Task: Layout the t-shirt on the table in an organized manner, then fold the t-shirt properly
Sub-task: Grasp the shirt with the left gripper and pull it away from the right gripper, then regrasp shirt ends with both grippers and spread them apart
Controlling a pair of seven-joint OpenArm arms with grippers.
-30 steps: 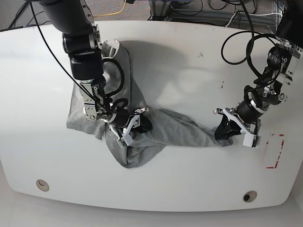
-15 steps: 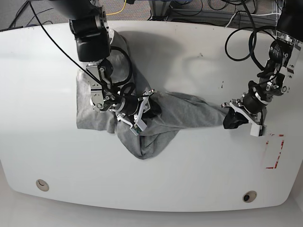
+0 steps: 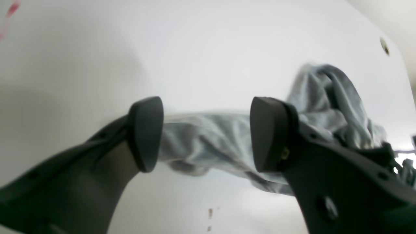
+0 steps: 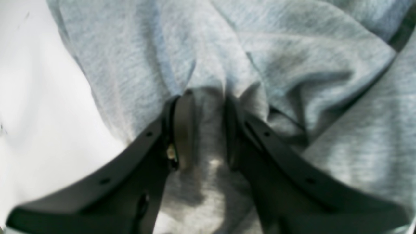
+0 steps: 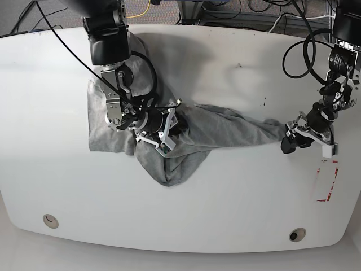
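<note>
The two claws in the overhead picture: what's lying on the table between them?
In the base view, a stretched, rumpled band of the t-shirt spans from the right gripper to the left gripper.

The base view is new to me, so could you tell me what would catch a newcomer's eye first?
The grey t-shirt lies bunched and stretched across the white table, a long tail reaching toward the base view's right. The right gripper pinches a fold near its middle, while the left gripper sits at the tail's end with its fingers spread apart. A red dashed mark stands out nearby.
</note>
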